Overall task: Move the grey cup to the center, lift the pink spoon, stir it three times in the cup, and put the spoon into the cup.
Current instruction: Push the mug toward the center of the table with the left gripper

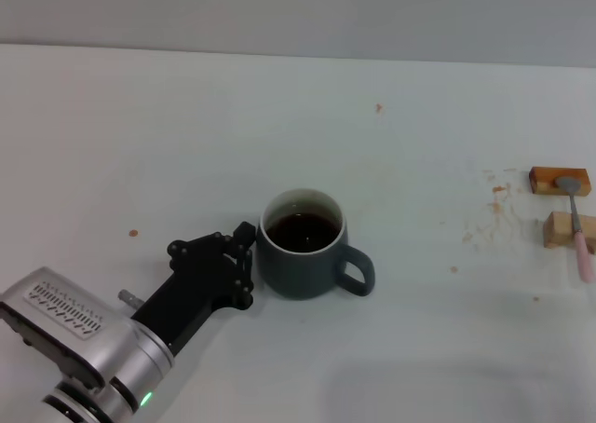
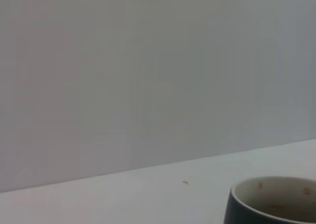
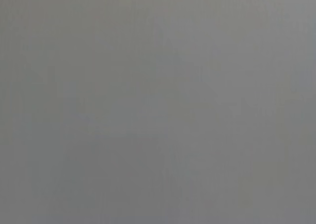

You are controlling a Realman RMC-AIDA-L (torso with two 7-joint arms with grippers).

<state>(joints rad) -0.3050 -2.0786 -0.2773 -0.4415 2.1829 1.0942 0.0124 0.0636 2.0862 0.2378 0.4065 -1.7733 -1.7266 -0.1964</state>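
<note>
The grey cup point(image 1: 300, 255) stands upright near the middle of the white table, holding dark brown liquid, with its loop handle pointing right. Its rim also shows in the left wrist view point(image 2: 274, 197). My left gripper point(image 1: 248, 265) is right against the cup's left side, shut, with its fingers beside the cup and not around it. The pink spoon point(image 1: 579, 225) lies at the far right edge of the table, its metal bowl resting on a wooden block and its pink handle pointing toward me. My right gripper is out of view.
Two small wooden blocks point(image 1: 560, 180) point(image 1: 559, 229) sit under the spoon at the far right. Small orange crumbs point(image 1: 486, 213) are scattered left of them. The right wrist view shows only plain grey.
</note>
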